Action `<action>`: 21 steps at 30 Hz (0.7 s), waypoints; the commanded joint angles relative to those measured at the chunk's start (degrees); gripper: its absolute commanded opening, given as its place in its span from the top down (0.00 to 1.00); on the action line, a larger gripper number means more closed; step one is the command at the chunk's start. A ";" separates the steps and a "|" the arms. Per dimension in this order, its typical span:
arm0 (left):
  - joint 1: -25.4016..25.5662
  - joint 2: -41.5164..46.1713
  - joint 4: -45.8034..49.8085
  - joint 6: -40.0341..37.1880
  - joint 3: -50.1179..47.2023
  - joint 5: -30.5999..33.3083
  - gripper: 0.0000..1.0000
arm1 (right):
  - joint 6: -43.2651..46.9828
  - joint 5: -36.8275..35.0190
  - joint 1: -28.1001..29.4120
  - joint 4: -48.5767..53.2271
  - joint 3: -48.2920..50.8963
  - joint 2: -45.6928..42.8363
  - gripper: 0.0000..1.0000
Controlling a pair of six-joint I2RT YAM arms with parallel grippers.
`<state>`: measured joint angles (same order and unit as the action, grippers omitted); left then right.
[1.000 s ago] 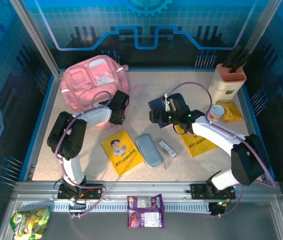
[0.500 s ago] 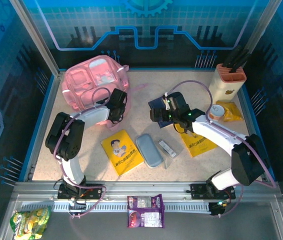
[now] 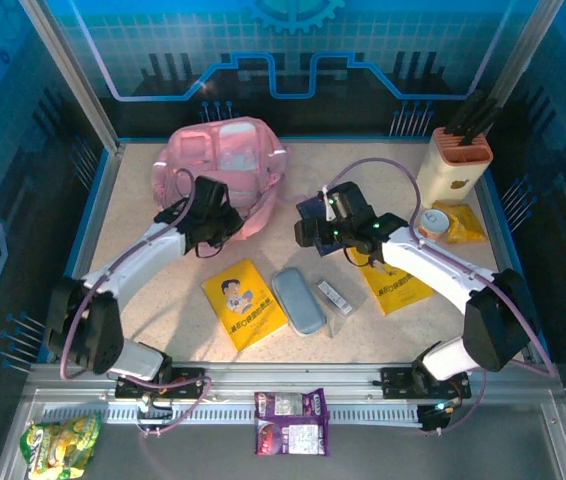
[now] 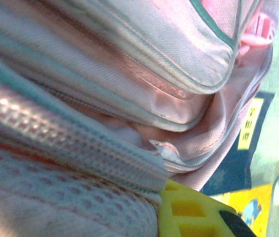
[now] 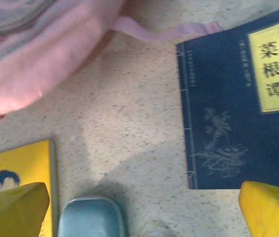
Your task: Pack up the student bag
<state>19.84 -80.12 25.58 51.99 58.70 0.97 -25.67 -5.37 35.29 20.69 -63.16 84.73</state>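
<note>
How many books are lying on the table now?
3. A yellow book lies near the centre front, a second yellow book lies partly under the right arm, and a dark blue book lies beside the student bag. More may be hidden.

Top camera is looking down over the whole table [image 3: 363,330]; the left wrist camera is pressing close to the bag [image 3: 225,160], the right one is looking down at the table.

student bag [image 3: 225,165]: hauled from the far-left corner of the worktop [image 3: 163,300] toward its middle, now bunched up | left gripper [image 3: 211,222]: fingers [image 4: 189,213] closed onto bag fabric | left arm [image 3: 133,262]: stretched out, elbow raised
</note>
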 commanded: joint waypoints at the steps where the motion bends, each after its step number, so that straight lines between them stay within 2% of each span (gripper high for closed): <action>1: -1.41 8.62 7.89 -9.41 -3.65 -2.98 1.00 | -1.62 0.51 2.83 3.03 -2.77 1.46 0.00; 5: -6.76 14.95 11.16 -10.46 -7.80 -4.70 1.00 | -5.60 0.83 5.43 3.16 -3.93 3.41 0.00; 9: -9.87 13.18 7.05 -14.23 -8.63 -10.51 1.00 | -7.43 3.43 7.07 1.32 -5.97 7.56 0.00; 12: -12.77 10.37 8.15 -15.52 -7.54 -10.33 1.00 | -9.07 3.63 6.85 1.31 -7.77 9.76 0.00; 14: -13.95 10.30 7.87 -15.44 -8.33 -8.04 0.98 | -9.88 2.76 6.64 1.16 -8.26 10.18 0.00; 15: -14.40 10.42 7.38 -15.13 -8.95 -7.38 0.90 | -10.26 2.41 6.43 0.75 -8.04 10.28 0.00; 17: -14.82 10.10 6.95 -15.50 -9.15 -8.11 0.57 | -10.88 3.43 5.79 -0.58 -7.77 10.77 0.00; 21: -14.85 12.60 8.25 -15.10 -9.25 -6.39 0.41 | -12.01 5.87 4.12 -0.69 -9.31 12.78 0.00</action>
<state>5.30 -70.17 35.44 37.95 49.43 -6.61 -35.66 -1.37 40.73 20.99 -70.11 95.90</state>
